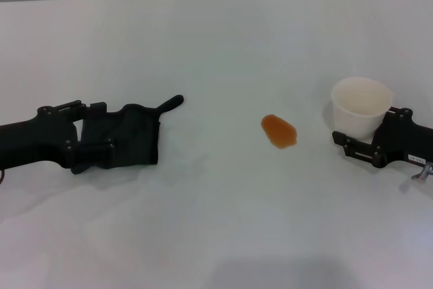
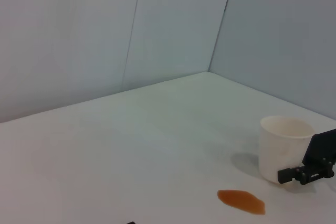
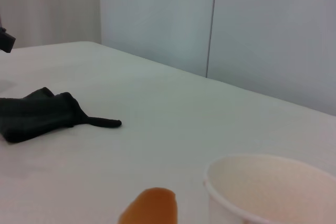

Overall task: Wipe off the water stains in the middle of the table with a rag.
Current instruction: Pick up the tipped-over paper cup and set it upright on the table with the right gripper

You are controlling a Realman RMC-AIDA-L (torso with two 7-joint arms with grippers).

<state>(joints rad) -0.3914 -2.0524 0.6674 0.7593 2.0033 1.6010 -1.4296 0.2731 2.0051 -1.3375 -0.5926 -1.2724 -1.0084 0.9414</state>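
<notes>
The orange-amber water stain (image 1: 279, 130) lies near the middle of the white table (image 1: 216, 45); it also shows in the left wrist view (image 2: 241, 202) and the right wrist view (image 3: 149, 205). The black rag (image 1: 139, 133) lies flat at the left, its thin tail pointing back right; it also shows in the right wrist view (image 3: 37, 114). My left gripper (image 1: 108, 126) is open, with its fingers held above the rag's left part. My right gripper (image 1: 362, 126) is at the right, closed around the base of an upright cup.
The translucent whitish cup (image 1: 358, 99) stands right of the stain, a short gap between them; it also shows in the wrist views (image 2: 283, 148) (image 3: 273, 192). A panelled wall runs behind the table's far edge.
</notes>
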